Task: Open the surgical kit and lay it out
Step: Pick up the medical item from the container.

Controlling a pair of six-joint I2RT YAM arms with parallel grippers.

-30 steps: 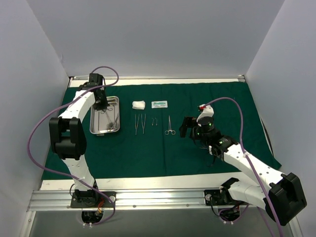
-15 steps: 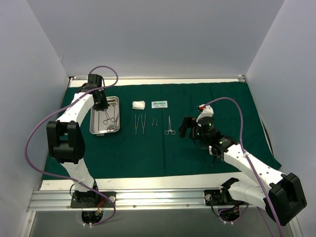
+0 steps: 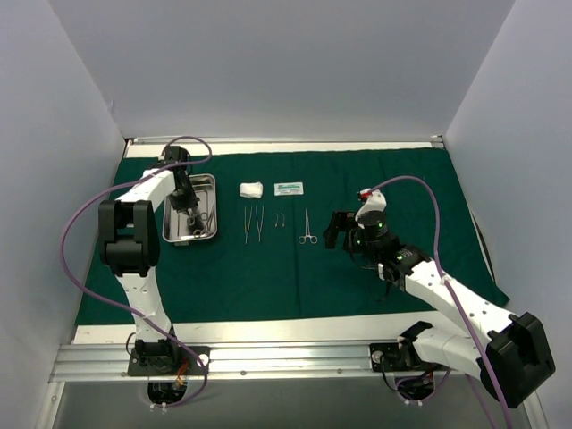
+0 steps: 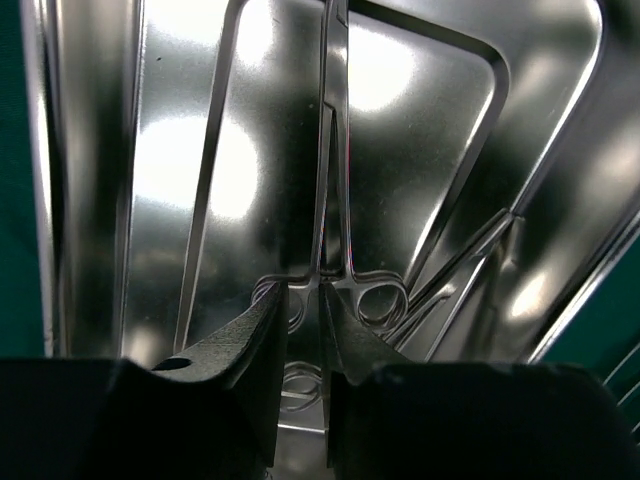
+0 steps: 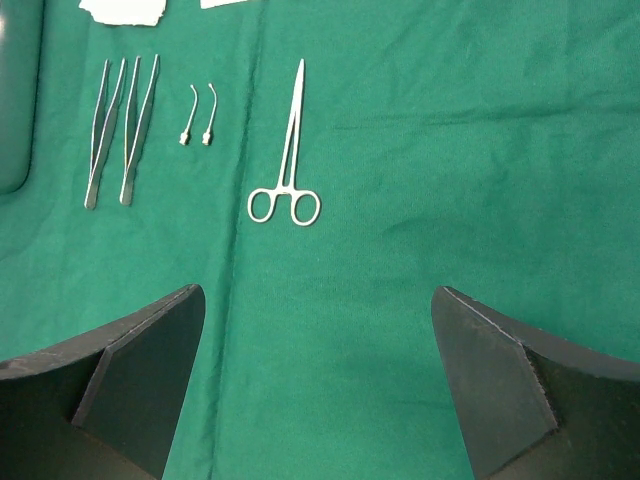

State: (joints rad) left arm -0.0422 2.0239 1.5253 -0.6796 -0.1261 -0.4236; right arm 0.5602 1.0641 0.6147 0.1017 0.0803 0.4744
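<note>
While the left pincer point(image 4: 305, 318) sits low inside the tray point(image 4: 430, 110), at the 10 o'clock corner of the cloth point(image 3: 402, 179), its jaws stand only narrowly apart. The tips are over the spot where the ring handles of the forceps point(image 4: 336, 150) meet; I cannot tell whether they touch the steel. Those forceps lie flat in the tray, running from the tips toward 12 o'clock in the left wrist view. The right pincer point(image 5: 318, 295) hangs wide open and empty above bare cloth. At its 12 o'clock lie the second forceps point(image 5: 291, 150), rings nearest it, and at 11 o'clock two tweezers point(image 5: 133, 150) lie side by side. In the top view the gauze point(image 3: 251, 189) and packet point(image 3: 289, 189) sit at 12 o'clock of the tweezers.
</note>
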